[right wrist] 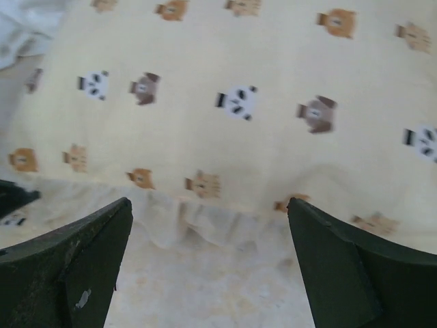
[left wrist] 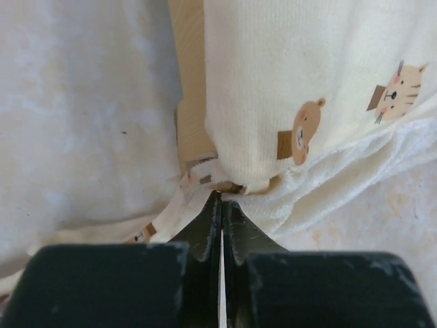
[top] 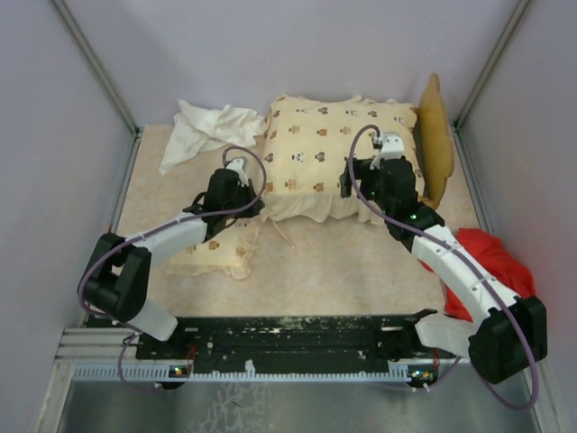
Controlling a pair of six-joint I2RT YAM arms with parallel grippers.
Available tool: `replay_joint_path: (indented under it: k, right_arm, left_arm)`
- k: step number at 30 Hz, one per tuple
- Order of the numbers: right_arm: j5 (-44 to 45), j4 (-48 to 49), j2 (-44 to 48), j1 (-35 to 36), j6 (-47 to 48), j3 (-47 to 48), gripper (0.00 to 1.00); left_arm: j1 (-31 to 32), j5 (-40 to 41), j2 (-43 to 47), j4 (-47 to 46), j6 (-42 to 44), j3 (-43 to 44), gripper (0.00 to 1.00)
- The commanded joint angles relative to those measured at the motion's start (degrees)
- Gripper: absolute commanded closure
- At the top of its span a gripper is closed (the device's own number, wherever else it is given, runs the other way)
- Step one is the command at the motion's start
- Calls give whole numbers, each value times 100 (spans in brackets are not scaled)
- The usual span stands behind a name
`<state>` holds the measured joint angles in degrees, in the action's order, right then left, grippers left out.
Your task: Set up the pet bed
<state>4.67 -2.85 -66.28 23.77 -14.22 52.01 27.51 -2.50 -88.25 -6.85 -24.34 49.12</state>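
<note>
The cream animal-print cushion (top: 338, 149) lies spread over the pet bed, hiding most of the frame. The wavy wooden headboard (top: 435, 135) shows at its right end. A light wooden rail (left wrist: 191, 89) shows beside the cushion (left wrist: 307, 75) in the left wrist view. My left gripper (top: 255, 206) is shut, its tips (left wrist: 220, 199) pressed against the frilled hem at the cushion's near-left corner; I cannot tell whether any fabric is pinched. The matching small pillow (top: 216, 254) lies on the table under my left arm. My right gripper (right wrist: 208, 205) is wide open and empty, just before the cushion's (right wrist: 232, 82) near edge.
A crumpled plain white cloth (top: 207, 131) lies at the back left, next to the cushion. A red cloth (top: 491, 262) is bunched at the right, beside my right arm. Walls close off the table on the left, back and right.
</note>
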Motion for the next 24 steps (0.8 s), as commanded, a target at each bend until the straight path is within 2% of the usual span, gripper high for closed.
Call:
replay_joint_path:
  k: [1, 6, 11, 13, 16, 18, 20, 24]
  right_arm:
    - [1752, -1082, 302, -78, 786, 240, 5]
    - [2220, -1706, 338, -92, 756, 455, 18]
    - [2540, -2096, 539, -92, 525, 687, 40]
    - [2603, -2277, 585, -92, 520, 922, 46]
    - [2863, -2542, 606, -92, 525, 1222, 48]
    - [3025, -2476, 624, -92, 560, 1176, 48]
    - [3115, -2379, 594, -92, 749, 1048, 49]
    - [3859, -2269, 665, -246, 1082, 1172, 46]
  left_arm:
    - [-249, 790, -191, -291, 294, 362, 100]
    - [-628, 719, -370, -186, 248, 604, 100]
    - [-820, 1047, -455, 105, 288, 989, 97]
    - [-895, 1125, -447, 244, 272, 1136, 89]
    - [-914, 948, -253, 510, 233, 1333, 67]
    - [-918, 603, -47, 491, 238, 1301, 58]
    - [-913, 346, 173, 515, 153, 1264, 52]
    - [-902, -263, 579, 854, 243, 1261, 46]
